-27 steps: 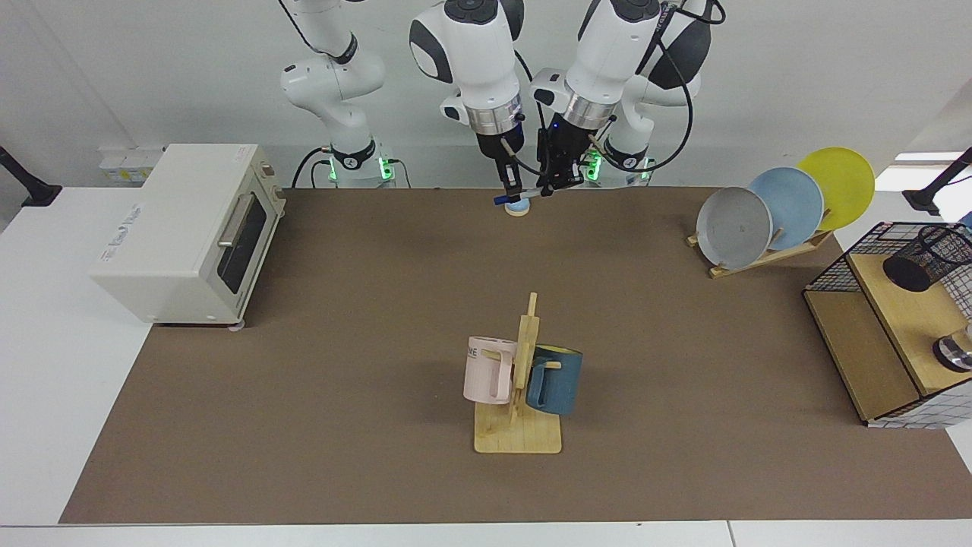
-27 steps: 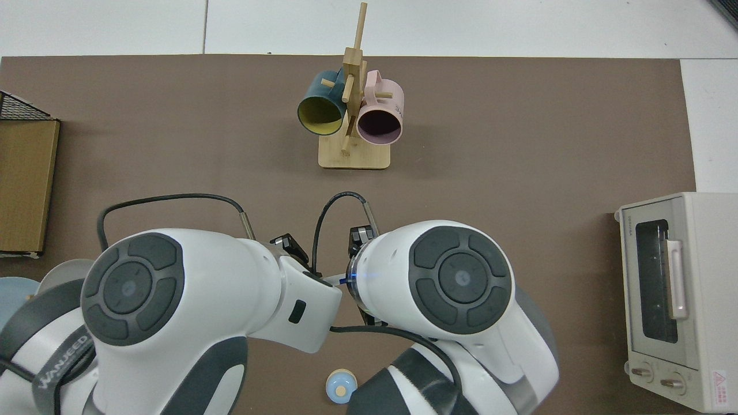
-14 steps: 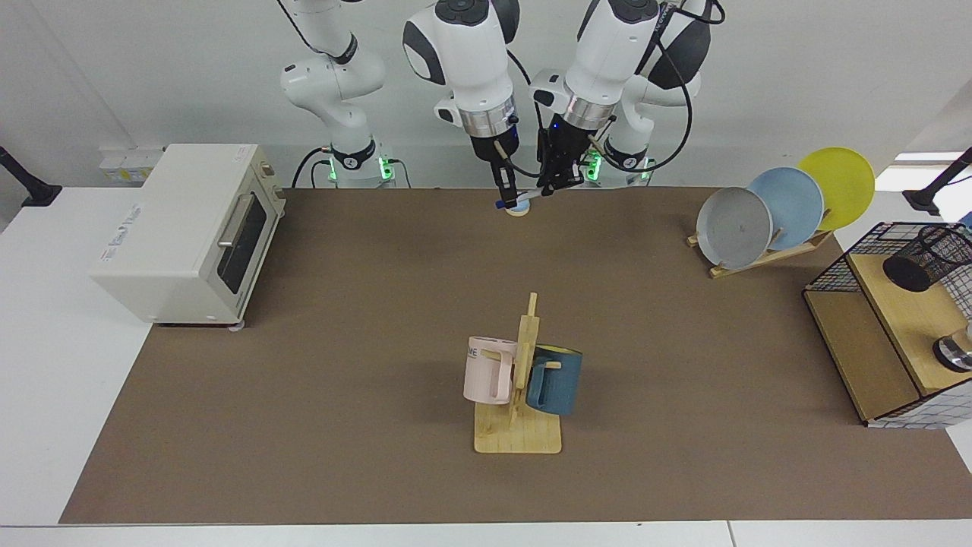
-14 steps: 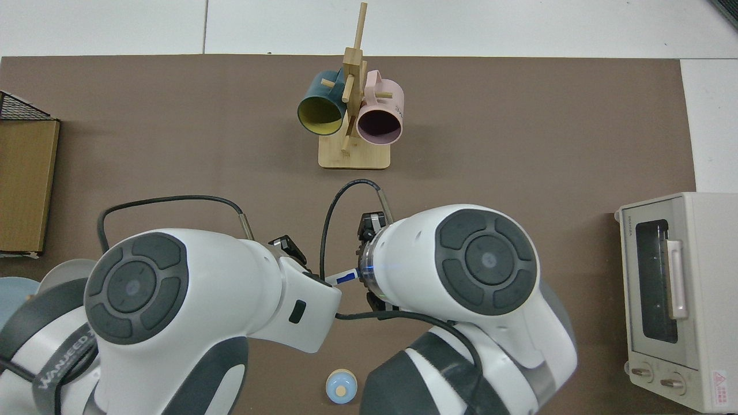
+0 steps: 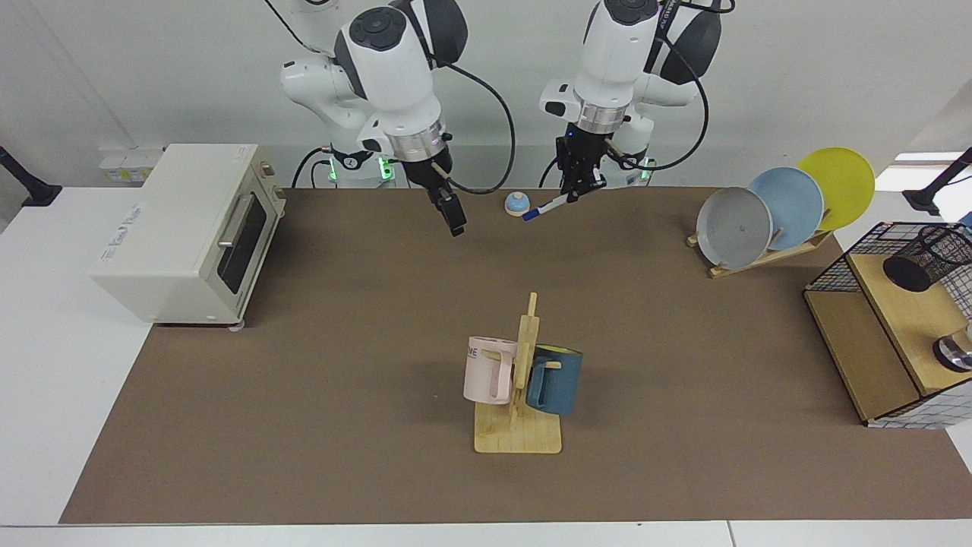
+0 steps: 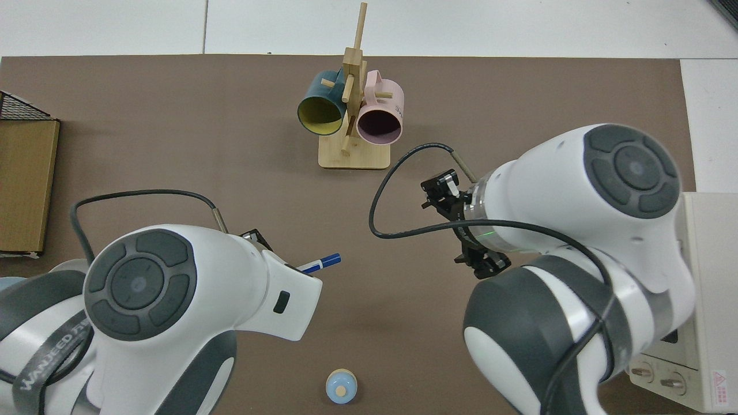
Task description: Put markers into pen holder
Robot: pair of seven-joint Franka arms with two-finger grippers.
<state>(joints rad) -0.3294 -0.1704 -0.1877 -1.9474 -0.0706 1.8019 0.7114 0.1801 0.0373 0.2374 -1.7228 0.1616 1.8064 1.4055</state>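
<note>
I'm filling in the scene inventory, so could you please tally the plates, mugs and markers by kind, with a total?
Plates: 3, grey, blue and yellow, on the wooden rack.
Mugs: 2, pink and dark blue, on the mug tree.
Markers: 1, the marker in the left claw.
Total: 6

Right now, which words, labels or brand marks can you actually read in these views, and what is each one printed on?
"WANJEED", partly cut off: band on the left arm, top view.
"ME": end of a word on the pink mug, rest hidden.
Toaster oven: side lettering too blurred; brand mark by its window in the top view too small.
Red warning sticker on the oven: unreadable.
The marker shows no readable print.
</note>
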